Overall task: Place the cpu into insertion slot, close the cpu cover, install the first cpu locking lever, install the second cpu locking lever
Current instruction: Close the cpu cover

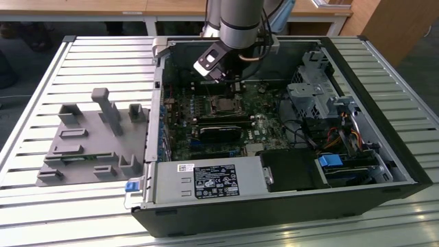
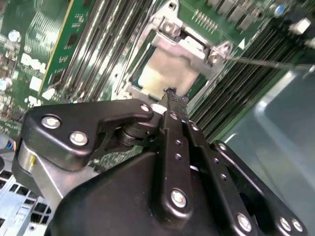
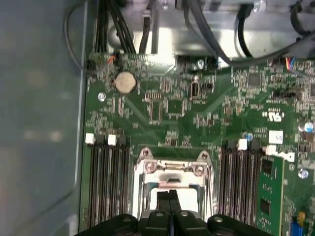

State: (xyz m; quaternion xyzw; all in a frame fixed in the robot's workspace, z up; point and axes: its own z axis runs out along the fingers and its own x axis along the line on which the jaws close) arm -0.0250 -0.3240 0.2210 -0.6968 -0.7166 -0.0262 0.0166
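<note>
CPU (image 2: 164,73) sits in insertion slot (image 1: 223,106), cpu cover (image 2: 196,49) down over it. Gripper (image 2: 171,92) jaws clenched, empty, tip at cover edge. We judge lever step in hand: locking lever (image 2: 266,63) looks unlatched, needs precise tip push.

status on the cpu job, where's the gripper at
jaws shut, gripper tip right at the cpu cover. cover looks down over the cpu, pale face showing through its window. thin metal rod sticks out beside it.

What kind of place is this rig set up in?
Probably a robotics lab or test workshop: an open PC case sits on a slatted metal table, a grey parts fixture lies beside it, and wooden desks stand behind.
</note>
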